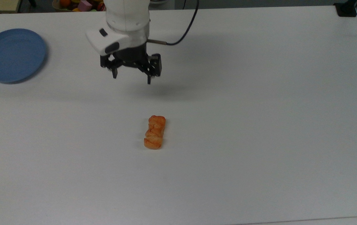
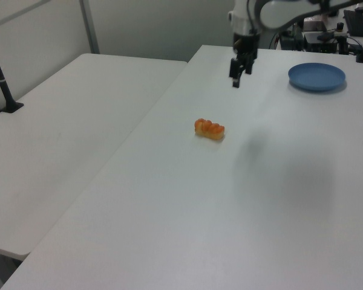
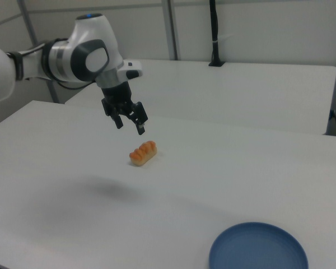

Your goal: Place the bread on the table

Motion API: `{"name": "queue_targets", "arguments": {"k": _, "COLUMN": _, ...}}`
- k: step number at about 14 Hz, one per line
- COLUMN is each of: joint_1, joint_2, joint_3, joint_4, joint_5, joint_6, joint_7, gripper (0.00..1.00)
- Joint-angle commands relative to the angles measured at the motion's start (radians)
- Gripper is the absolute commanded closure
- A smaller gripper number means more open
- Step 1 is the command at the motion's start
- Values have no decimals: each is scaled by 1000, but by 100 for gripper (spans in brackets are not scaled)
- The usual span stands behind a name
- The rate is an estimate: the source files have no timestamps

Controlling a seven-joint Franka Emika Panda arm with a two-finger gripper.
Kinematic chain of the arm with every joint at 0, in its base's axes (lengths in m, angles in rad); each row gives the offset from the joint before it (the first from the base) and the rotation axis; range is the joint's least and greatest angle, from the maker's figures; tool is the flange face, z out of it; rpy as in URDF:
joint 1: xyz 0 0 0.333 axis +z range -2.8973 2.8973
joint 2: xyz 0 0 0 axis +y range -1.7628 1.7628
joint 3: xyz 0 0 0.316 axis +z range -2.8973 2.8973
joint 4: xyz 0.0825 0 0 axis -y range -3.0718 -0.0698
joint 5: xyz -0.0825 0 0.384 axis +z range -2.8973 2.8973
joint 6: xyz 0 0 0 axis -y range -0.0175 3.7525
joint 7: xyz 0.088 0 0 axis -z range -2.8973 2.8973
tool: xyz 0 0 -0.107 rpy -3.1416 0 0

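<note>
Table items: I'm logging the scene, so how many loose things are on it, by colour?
Orange: 1, the bread, lying flat on the white table.
Blue: 1, the plate, with nothing on it.
Total: 2.
The open claw holds nothing.

Well off to the left view's left of the gripper [image 2: 239,75], a white side table [image 2: 66,121] with a black pole [image 2: 1,78] standing upright at its edge, backed by a plain pale wall [image 2: 157,24] and a grey metal upright [image 2: 89,27]. Behind the gripper at the top view's upper edge, a bin of coloured toys [image 1: 81,4]; far to the top view's right, a black mount [image 1: 347,8]. Soft, even indoor light.
</note>
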Motion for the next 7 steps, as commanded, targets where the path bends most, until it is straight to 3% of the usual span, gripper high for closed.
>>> {"name": "queue_targets", "arguments": {"k": 1, "joint_1": -41, "joint_2": -208, "joint_3": 7, "joint_4": -189, "joint_5": -16, "joint_6": -105, "joint_7": -18, "gripper": 0}}
{"name": "queue_targets", "arguments": {"k": 4, "joint_1": -140, "joint_2": -230, "joint_3": 93, "joint_4": -185, "joint_5": -21, "joint_6": -156, "joint_7": -32, "gripper": 0}}
{"name": "queue_targets", "arguments": {"k": 7, "joint_1": -147, "joint_2": -230, "joint_3": 99, "joint_4": -180, "joint_5": -18, "joint_6": -161, "joint_7": -32, "gripper": 0}}
